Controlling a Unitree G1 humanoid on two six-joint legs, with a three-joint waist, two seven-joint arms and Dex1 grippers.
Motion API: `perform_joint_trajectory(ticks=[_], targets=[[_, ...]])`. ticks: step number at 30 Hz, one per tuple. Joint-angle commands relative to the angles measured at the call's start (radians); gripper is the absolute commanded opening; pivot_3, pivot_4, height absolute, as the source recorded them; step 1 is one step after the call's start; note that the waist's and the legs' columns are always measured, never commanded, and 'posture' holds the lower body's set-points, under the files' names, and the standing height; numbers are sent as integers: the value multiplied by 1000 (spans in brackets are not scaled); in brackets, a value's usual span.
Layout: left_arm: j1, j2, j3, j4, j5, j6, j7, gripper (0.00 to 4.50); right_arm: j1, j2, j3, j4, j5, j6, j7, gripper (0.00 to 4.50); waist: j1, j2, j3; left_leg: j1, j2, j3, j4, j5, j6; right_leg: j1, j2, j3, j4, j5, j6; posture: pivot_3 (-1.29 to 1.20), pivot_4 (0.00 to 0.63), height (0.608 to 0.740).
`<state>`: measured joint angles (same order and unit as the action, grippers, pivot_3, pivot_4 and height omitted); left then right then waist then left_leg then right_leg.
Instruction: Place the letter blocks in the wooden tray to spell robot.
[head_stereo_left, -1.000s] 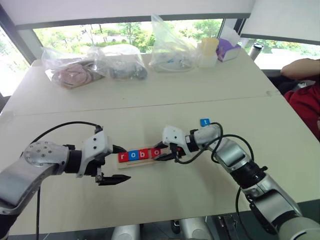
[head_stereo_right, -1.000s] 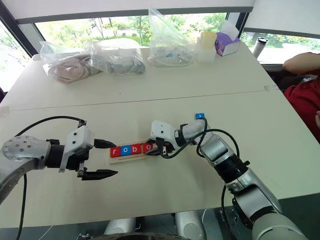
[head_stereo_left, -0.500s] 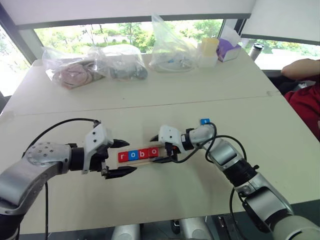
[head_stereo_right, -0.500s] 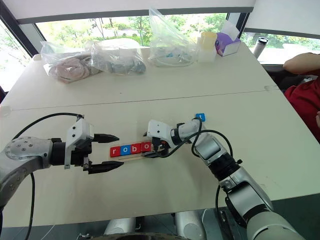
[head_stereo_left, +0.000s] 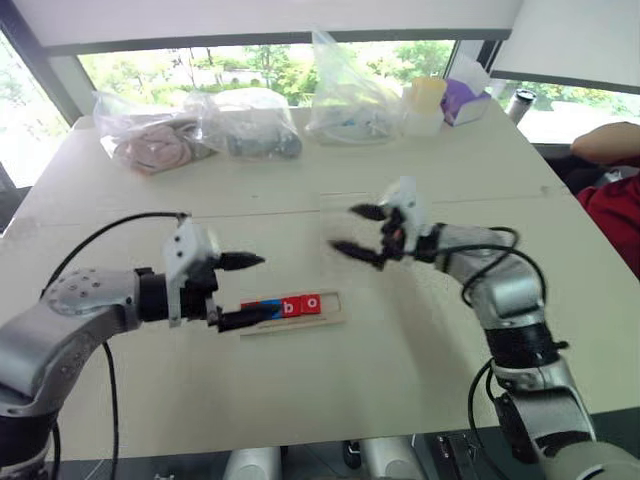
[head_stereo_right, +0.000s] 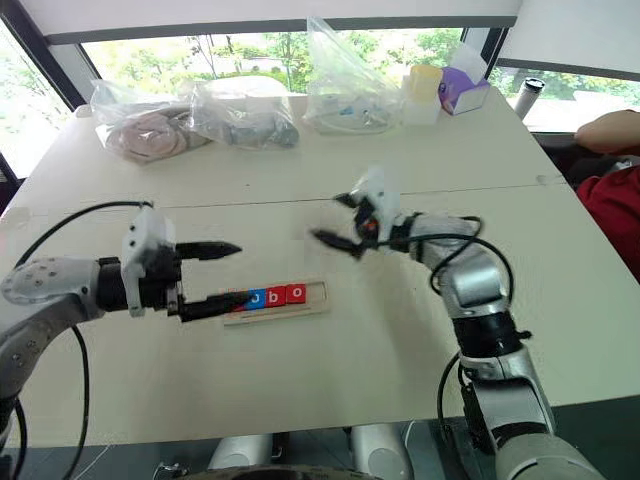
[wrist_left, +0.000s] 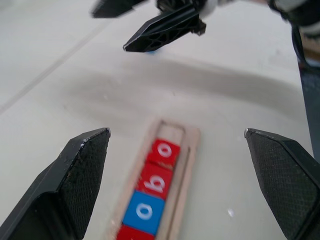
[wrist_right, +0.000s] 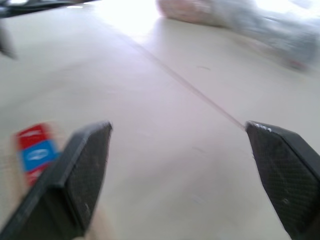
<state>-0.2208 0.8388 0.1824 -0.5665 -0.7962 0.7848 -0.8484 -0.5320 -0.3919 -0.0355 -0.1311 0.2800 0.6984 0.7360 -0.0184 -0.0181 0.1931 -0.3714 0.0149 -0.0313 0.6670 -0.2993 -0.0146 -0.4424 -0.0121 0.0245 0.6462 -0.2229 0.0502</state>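
Pale and broad, the counter (head_stereo_left: 420, 370) carried the long light-wood tray (head_stereo_left: 330, 310) near its front edge, with red and blue letter blocks (head_stereo_left: 300, 305) seated between the rails; "b" and "o" showed clearly, the left end was hidden behind a black finger, and the rightmost slot looked empty. Just left of the tray hung the left tool (head_stereo_left: 245, 290), its fingers spread wide and empty, one finger over the tray's left end, well above the holder. Farther back and to the right, the right tool (head_stereo_left: 362, 232) hovered above the counter with its fingers wide apart and nothing between them, likely freed to fetch the last tile. A blue speck behind it in the left wrist view might have been that block. Along the far edge by the window lay clear plastic bags (head_stereo_left: 240, 125) and a purple box (head_stereo_left: 466, 100).
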Motion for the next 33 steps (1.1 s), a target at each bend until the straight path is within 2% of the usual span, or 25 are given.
perform_joint_trajectory(ticks=[1, 5, 9, 18, 21, 26, 30, 33], targets=[[-57, -32, 16, 24, -15, -4, 48, 4500, 60, 40, -77, -111, -19, 150, -207, 4354, 1, 0, 0, 0, 0, 0, 0, 0, 0, 0, 0, 0, 0, 0, 0, 0, 150, 740], [-141, -84, -72, 84, 107, -85, 84, 4500, 128, 124, -101, -247, -113, 358, -467, 4354, -1, 1, 0, 0, 0, 0, 0, 0, -1, -1, 1, 1, 1, 0, 0, 0, 150, 740], [-175, -119, -119, 117, 120, -112, 48, 4500, 158, 185, -65, -261, -180, 377, -596, 4354, -4, 1, 0, 0, 0, 1, 0, 1, -1, -1, 1, 1, 1, 0, 0, 0, 150, 740], [-201, -157, -175, 161, 171, -150, 14, 4500, 127, 226, -50, -75, -235, 283, -698, 4354, -4, 1, 0, 0, -1, 1, 0, 1, -1, -1, 1, 1, 1, 0, 0, 0, 150, 740], [-196, -163, -175, 155, 176, -151, 15, 4500, 124, 216, -46, -44, -241, 250, -701, 3525, -3, 1, 0, 0, -1, 1, 0, 1, -1, 0, 1, 1, 1, 0, 0, 0, 150, 740], [-181, -171, -172, 146, 181, -151, 19, 4500, 122, 217, -39, -51, -238, 258, -710, 1210, 0, 1, 0, 0, -1, 1, 0, 1, -1, 0, 1, 1, 1, 0, 0, 0, 150, 740], [-159, -162, -176, 134, 182, -150, 10, 4500, 161, 260, -52, -231, -216, 338, -733, 1183, 1, 1, 0, 0, -1, 0, 0, 1, -1, 0, 1, 1, 1, 0, 0, 0, 150, 740], [-148, -157, -172, 124, 166, -142, -4, 4500, 250, 261, -11, -451, -184, 507, -709, 1183, 0, 1, 0, -2, 0, -1, -1, 1, -1, -2, 1, 0, 0, 0, 0, 0, 150, 740]])
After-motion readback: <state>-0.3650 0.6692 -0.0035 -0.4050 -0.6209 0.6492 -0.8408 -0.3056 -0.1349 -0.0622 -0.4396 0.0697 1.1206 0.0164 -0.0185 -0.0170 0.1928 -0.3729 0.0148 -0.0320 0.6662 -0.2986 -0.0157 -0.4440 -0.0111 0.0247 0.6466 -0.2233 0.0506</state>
